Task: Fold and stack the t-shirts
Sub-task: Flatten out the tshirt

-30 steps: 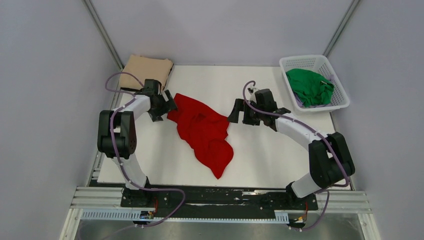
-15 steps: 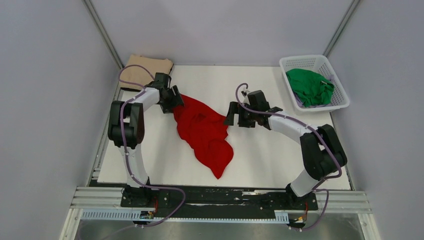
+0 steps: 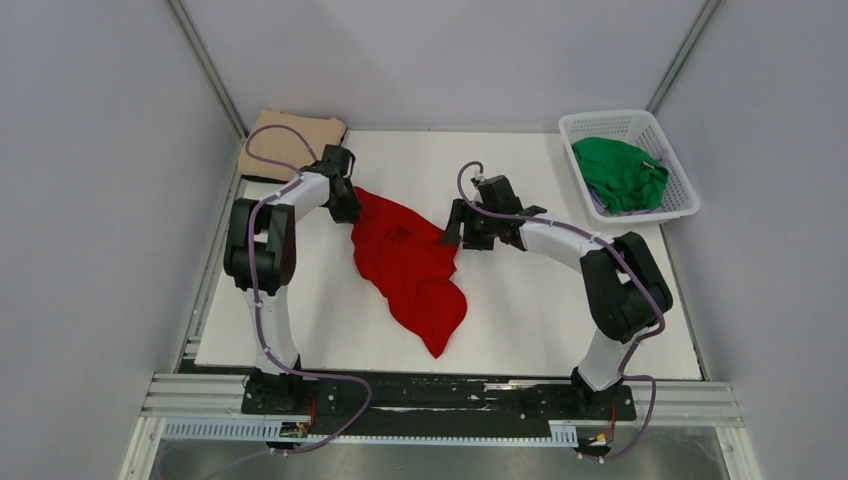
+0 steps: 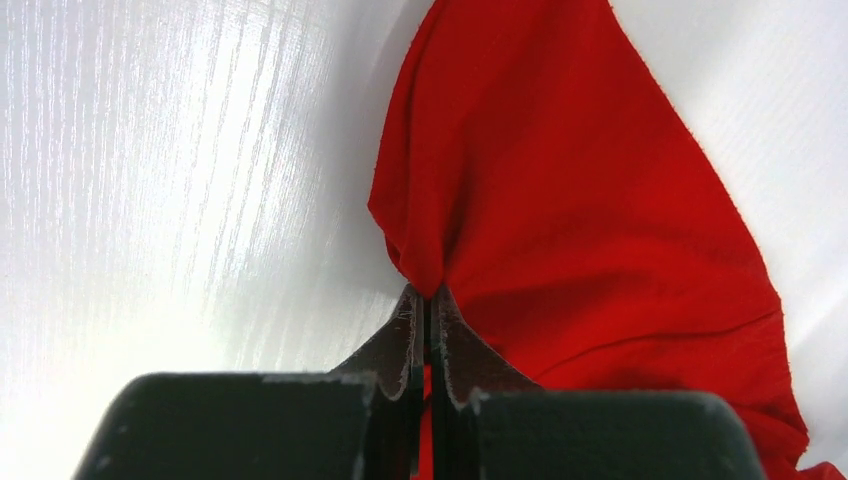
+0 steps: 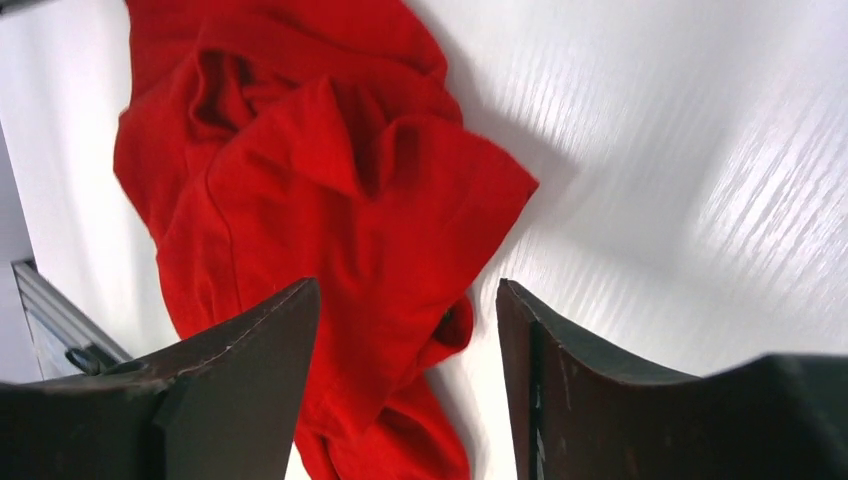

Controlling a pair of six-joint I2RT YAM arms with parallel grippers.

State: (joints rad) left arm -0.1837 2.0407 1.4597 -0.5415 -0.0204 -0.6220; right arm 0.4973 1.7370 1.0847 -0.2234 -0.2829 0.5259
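Top external shows the red shirt point(image 3: 410, 265) crumpled mid-frame, the left gripper point(image 3: 351, 211) clamped on its upper-left corner and the right gripper point(image 3: 453, 232) gaping at its right edge; next, likely, grip there and spread it flat.

The bright red t-shirt point(image 3: 408, 265) lies crumpled in a long diagonal heap, well left of the white basket point(image 3: 645, 215), one edge pinched in the left tool point(image 4: 428, 295). The green t-shirt point(image 3: 620, 172) sits bunched inside the basket. The tan t-shirt point(image 3: 292, 133) lies folded, farthest left of it.
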